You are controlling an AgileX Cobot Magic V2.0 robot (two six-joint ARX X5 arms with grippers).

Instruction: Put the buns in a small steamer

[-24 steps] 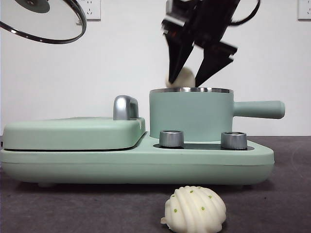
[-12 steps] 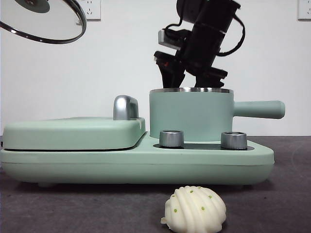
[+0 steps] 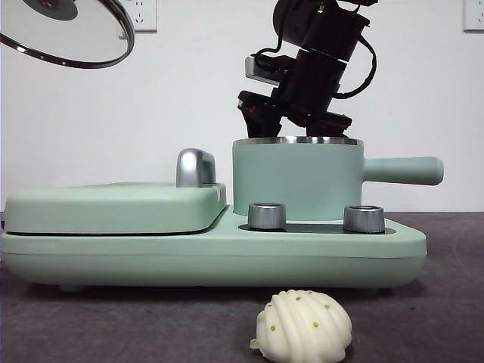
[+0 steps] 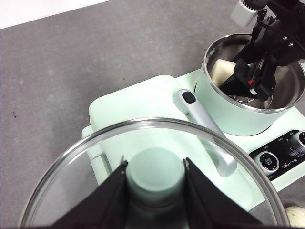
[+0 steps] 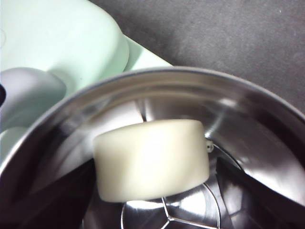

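Left gripper [image 4: 155, 191], raised high at the left: fingers clenched on the green knob of the glass lid [image 3: 72, 34], holding it clear of the pot.

Centre: small steamer [image 3: 296, 178] sits open on its mint-green cooker base [image 3: 212, 253], beside the flat lidded griddle [image 3: 113, 208].

Right gripper [image 5: 152, 191] is lowered into the steamer. Smooth off-white bun [image 5: 151, 159] lies inside, between the fingers; they are opening to release it. Step in hand, by judgement: depositing the first bun.

Ridged shell bun [image 3: 304, 327] rests on the dark surface [image 3: 113, 325] in front of the base, well apart from the steamer. Next move likely calls for rising clear of the rim, then fetching it.
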